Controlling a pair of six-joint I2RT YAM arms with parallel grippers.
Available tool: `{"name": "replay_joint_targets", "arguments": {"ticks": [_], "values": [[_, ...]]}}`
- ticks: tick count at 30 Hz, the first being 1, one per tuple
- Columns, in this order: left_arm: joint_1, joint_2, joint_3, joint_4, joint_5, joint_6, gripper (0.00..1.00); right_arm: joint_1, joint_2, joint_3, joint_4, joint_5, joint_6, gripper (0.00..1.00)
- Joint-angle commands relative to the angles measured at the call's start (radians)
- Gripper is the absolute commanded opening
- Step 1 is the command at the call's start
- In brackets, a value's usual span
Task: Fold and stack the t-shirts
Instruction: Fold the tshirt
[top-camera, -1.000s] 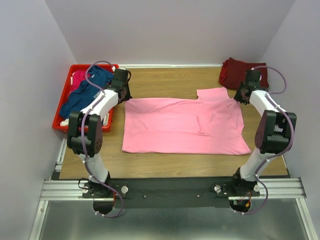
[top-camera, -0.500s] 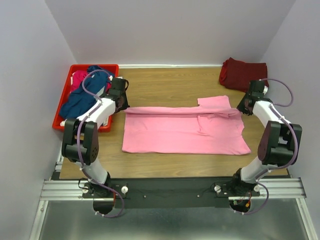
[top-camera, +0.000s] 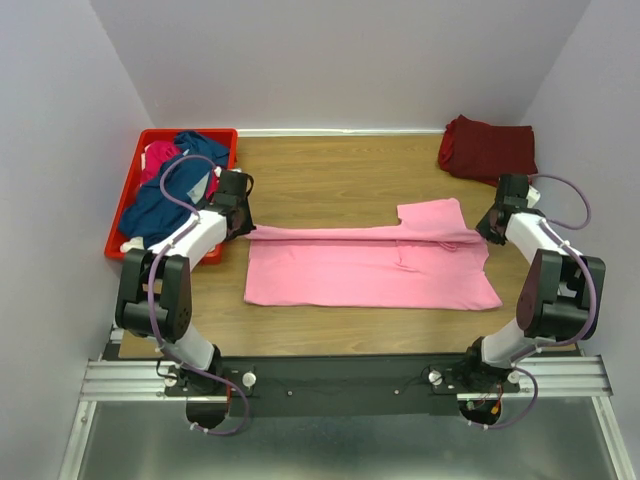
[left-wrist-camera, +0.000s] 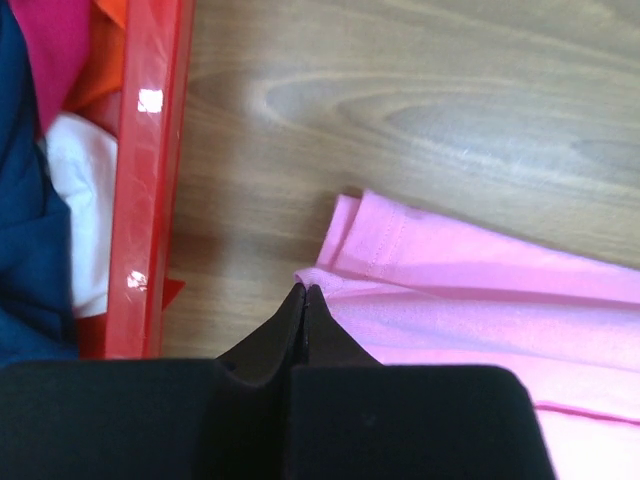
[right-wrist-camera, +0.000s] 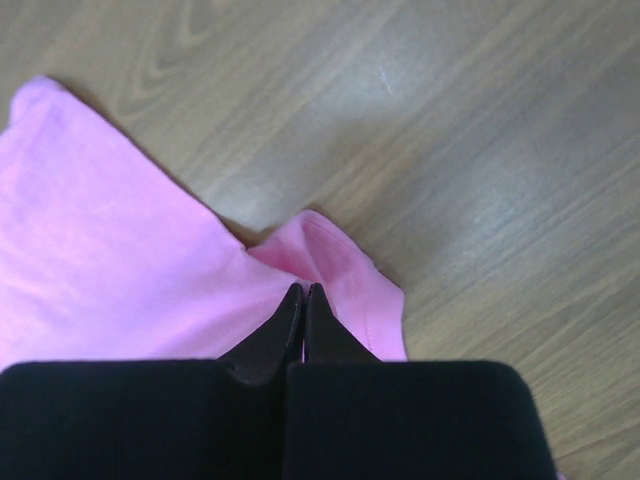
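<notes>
Wood table (top-camera: 330, 170), pink shirt (top-camera: 370, 270) spread mid-surface: left gripper (left-wrist-camera: 303, 292) and right gripper (right-wrist-camera: 304, 290) each pinch a far-edge corner, apparently to carry that edge nearward for a lengthwise fold; maroon shirt (top-camera: 487, 148) lies far right.

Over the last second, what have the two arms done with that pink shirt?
The left gripper and right gripper, shut on the far edge of the pink shirt, pulled that edge toward the near side. This folds the shirt over itself, so it looks narrower. The maroon shirt and the crate stayed put.
</notes>
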Motion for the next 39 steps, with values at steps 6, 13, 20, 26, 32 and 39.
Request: {"name": "replay_joint_targets", "arguments": {"ticks": [6,13,20,26,32,39], "values": [[0.015,0.034,-0.070,0.017,0.054,-0.015,0.00,-0.015,0.021,-0.076,0.020,0.086,0.048,0.01],[0.015,0.074,-0.072,0.031,0.086,-0.016,0.00,-0.015,0.039,-0.077,0.024,0.037,0.036,0.11],[0.014,0.036,-0.058,0.014,0.102,-0.015,0.55,-0.015,-0.040,-0.041,0.009,-0.005,0.000,0.48],[0.014,-0.045,-0.053,-0.007,0.093,-0.020,0.74,0.005,-0.064,0.065,-0.006,-0.126,-0.064,0.56],[-0.001,-0.136,-0.038,-0.030,0.074,-0.029,0.75,0.123,0.067,0.186,-0.005,-0.206,-0.144,0.55],[-0.044,-0.197,-0.035,-0.033,0.068,-0.052,0.75,0.214,0.278,0.335,-0.005,-0.252,-0.161,0.50]]}}
